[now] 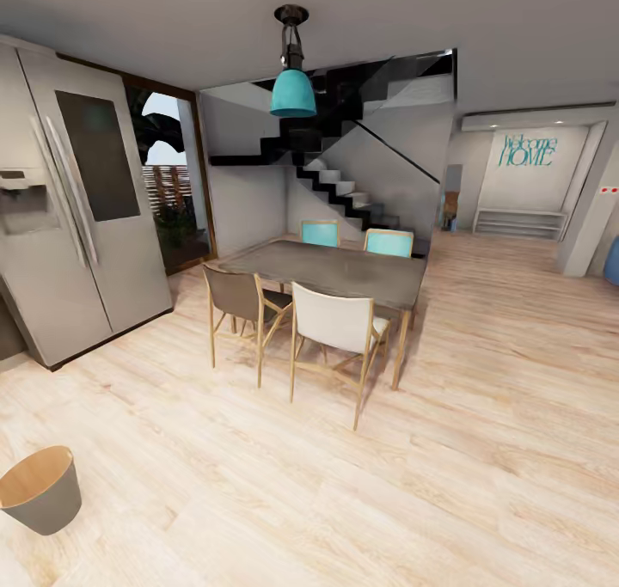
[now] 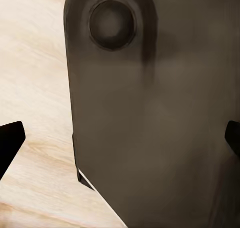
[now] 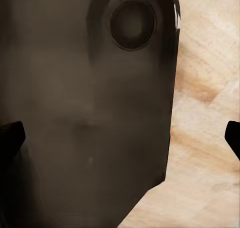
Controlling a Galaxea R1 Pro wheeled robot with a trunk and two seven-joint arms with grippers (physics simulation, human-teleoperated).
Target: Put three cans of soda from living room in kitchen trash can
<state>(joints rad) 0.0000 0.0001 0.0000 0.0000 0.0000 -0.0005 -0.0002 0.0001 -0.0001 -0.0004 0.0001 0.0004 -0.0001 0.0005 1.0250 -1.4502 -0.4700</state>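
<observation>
Kitchen in the head view. Only readable writing: teal "Welcome HOME" lettering (image 1: 527, 149) on the far white wall, above a low white shelf unit (image 1: 519, 223). No brand visible on the fridge (image 1: 77, 200).

Counts:
- 1 trash can (image 1: 41, 489), lower left of the head view, standing on the wood floor (image 1: 481, 449), tilted a bit in the frame. Grey outside, tan wood inside and rim. What can be seen of the inside has nothing in it. Well apart from the table.
- 1 grey table (image 1: 335, 271), centre.
- 4 chairs: brown chair (image 1: 236, 299) and white chair (image 1: 337, 325) on the near side, 2 teal chairs on the far side (left teal chair (image 1: 320, 232), right teal chair (image 1: 389, 242)).
- 1 teal pendant lamp (image 1: 293, 88) hanging over the table.
- 1 silver double-door fridge at left, dispenser in its left door, dark panel in the right door.
- 1 dark staircase (image 1: 344, 174) behind the table.
- Glass door (image 1: 168, 183) beside the fridge, plants outside.
- Blue object (image 1: 612, 260) at the right edge, cut off, can't tell what.

Left wrist view: left end effector (image 2: 120, 138) released, dark fingertips (image 2: 10, 140) wide apart at the frame edges, nothing between them. Dark grey robot body panel (image 2: 150, 112) with a round recess, wood floor beside it.

Right wrist view: right end effector (image 3: 120, 135) same state, spread wide, gripping nothing. Dark panel (image 3: 85, 112) with a round recess, floor alongside.
</observation>
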